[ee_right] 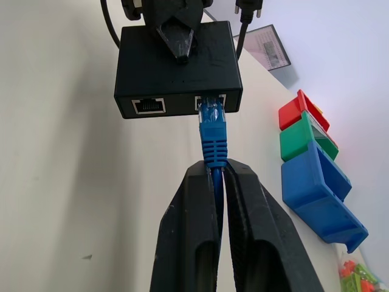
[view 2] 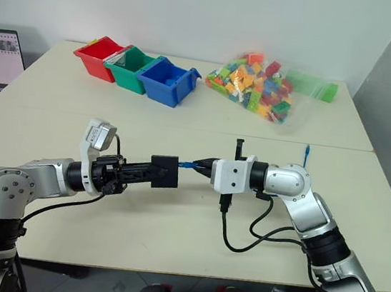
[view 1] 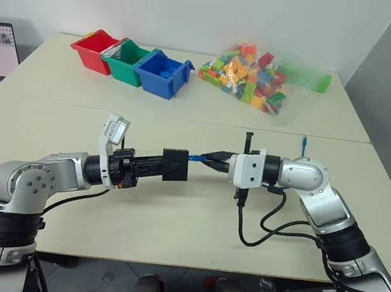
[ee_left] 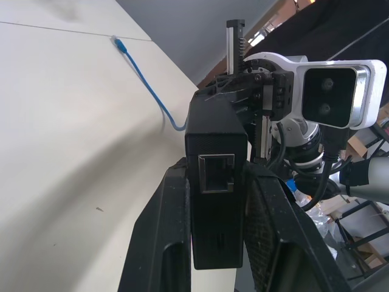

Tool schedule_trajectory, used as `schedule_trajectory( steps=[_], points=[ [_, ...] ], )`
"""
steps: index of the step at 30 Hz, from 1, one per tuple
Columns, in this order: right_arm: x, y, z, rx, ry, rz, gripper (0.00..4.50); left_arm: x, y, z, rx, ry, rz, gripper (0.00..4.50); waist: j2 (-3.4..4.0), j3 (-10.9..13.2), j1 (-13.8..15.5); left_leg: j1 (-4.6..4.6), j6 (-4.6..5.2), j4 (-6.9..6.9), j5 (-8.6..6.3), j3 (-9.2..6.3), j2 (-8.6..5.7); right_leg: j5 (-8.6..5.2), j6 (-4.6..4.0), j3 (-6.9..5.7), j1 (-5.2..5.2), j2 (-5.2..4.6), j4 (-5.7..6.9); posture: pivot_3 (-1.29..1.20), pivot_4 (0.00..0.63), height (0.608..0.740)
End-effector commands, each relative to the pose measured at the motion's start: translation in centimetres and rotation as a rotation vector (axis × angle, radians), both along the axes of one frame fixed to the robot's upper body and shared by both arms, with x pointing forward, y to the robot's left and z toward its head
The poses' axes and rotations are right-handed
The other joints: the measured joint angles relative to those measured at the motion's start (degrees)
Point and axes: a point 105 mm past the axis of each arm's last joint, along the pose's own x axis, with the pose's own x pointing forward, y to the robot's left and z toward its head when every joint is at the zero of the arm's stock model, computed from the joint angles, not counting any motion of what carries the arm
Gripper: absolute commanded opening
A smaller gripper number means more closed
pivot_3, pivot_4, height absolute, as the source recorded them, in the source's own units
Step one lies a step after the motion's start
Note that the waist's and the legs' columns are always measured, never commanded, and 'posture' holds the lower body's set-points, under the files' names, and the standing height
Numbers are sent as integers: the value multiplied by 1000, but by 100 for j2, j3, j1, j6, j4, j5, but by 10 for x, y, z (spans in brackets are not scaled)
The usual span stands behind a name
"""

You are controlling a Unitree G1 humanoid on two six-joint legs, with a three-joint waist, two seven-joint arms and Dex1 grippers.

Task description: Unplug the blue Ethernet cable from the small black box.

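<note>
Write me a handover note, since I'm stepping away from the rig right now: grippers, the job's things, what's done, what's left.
Left gripper: shut on the small black box, holding it above the table.
Right gripper: shut on the blue Ethernet cable just behind its plug.
The plug is at the box's port, seemingly partly seated; the second port beside it is empty. The cable's other end rests on the table past the right arm.
Done: both grips set.
Left: seat the plug fully in the port and release the cable, keeping the box steady.

Small black box (view 1: 176, 165) above table (view 1: 172, 215) centre, cable (view 1: 197, 158) to its right, three bins (view 1: 131, 62) behind-left, brick bag (view 1: 262, 79) behind-right
</note>
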Motion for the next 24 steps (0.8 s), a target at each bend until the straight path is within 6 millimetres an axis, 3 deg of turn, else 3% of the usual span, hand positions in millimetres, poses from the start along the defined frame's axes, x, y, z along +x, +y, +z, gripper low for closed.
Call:
schedule_trajectory(
  steps=[1,4,7,14,24],
  points=[
    [-10,-1,11,5,41,27,1225,-8,-2,3,43,-66,-54,766,0,0,0,0,0,0,0,1,0,0,0,1,0,0,0,0,150,740],
    [-13,-3,20,82,199,13,1882,-13,-4,2,68,-99,-93,766,0,0,2,0,0,-1,0,0,1,0,0,1,0,0,-1,0,150,740],
    [-20,-8,28,191,503,26,2587,-15,-4,2,79,-131,-126,766,0,0,8,-1,0,-1,0,-1,1,0,-1,0,0,0,-1,0,150,740],
    [-26,-19,16,350,1009,5,2629,-15,-5,10,24,-161,-149,766,1,0,8,0,1,-2,-1,0,0,-4,3,1,0,-1,-3,0,150,740],
    [-27,-4,10,437,1205,44,2629,-18,0,15,-40,-132,-173,766,1,1,-27,-2,2,-5,-1,2,0,-6,6,1,-3,2,-6,0,150,740]
  ],
)
